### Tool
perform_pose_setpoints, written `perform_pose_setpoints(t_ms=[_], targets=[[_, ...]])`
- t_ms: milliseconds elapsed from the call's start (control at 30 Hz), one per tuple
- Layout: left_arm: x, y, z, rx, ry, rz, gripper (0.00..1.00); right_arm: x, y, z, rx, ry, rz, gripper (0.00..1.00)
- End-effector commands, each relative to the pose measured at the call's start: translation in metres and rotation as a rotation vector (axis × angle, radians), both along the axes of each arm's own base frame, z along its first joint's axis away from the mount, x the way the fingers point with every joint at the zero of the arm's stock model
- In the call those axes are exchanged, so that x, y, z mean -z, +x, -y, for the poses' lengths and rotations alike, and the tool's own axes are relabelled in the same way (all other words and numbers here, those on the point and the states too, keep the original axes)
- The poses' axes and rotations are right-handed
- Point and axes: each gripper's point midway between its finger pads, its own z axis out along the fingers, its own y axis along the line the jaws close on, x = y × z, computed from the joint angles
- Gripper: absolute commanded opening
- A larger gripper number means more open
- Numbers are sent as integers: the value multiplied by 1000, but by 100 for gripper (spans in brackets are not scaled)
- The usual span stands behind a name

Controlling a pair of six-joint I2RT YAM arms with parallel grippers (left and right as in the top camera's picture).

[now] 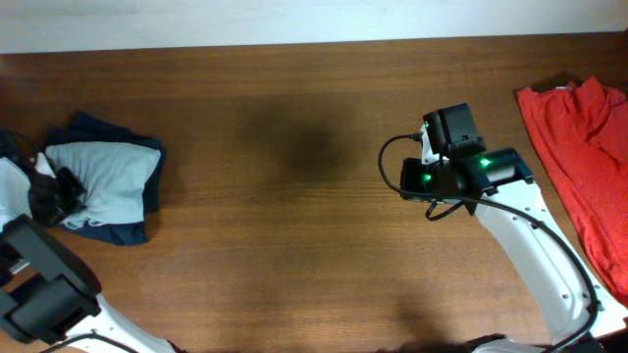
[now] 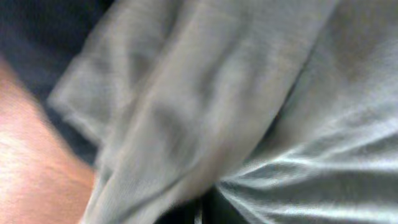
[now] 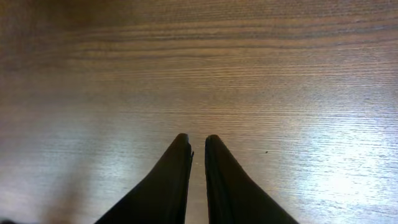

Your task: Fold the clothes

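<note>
A light grey garment [image 1: 108,176] lies on a navy garment [image 1: 126,231] at the table's left edge. My left gripper [image 1: 54,194] is at the pile's left side. In the left wrist view the grey cloth [image 2: 249,93] fills the blurred frame, with creases running out from the dark fingers [image 2: 202,210], which look shut on it; the navy cloth [image 2: 43,37] shows at the upper left. A red garment [image 1: 589,147] lies spread at the right edge. My right gripper [image 1: 407,181] [image 3: 197,140] is slightly open and empty over bare wood, left of the red garment.
The brown wooden table [image 1: 294,196] spans the view, with its back edge along the top. The right arm [image 1: 530,245] runs from the lower right towards the middle. The left arm's base [image 1: 44,289] sits at the lower left.
</note>
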Motion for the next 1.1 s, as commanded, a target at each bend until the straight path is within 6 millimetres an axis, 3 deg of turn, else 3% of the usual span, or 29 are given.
perform_pose_setpoints(t_ms=[0, 33, 133, 200, 367, 500, 600, 733, 867, 967, 1067], targets=[[-73, 11, -29, -36, 157, 124, 13, -9, 3, 4, 6, -6, 29, 14], [-93, 15, -34, -40, 193, 165, 17, -9, 3, 4, 6, -6, 29, 14], [-127, 19, -41, -49, 256, 227, 19, -9, 3, 4, 7, -6, 28, 14], [-134, 25, -35, -33, 235, 264, 19, -9, 3, 4, 7, -6, 28, 14], [-132, 56, 9, 201, 125, 356, 19, -9, 3, 4, 7, -6, 29, 14], [-112, 74, 31, 386, 130, 326, 20, -8, 2, 3, 7, -2, 23, 14], [-83, 78, 37, 428, 98, 268, 20, -8, -1, 0, -1, 17, 10, 14], [-37, 75, 32, 410, 43, 174, 19, -8, -3, -4, -9, 33, 2, 13], [-4, 62, 5, 257, 59, 74, 19, -7, -5, -4, -11, 34, -5, 14], [-7, 60, -8, 216, 73, 91, 19, -7, -6, -3, -11, 33, -11, 14], [-28, 69, -12, 207, 82, 148, 20, -7, -6, -3, -14, 31, -8, 14]])
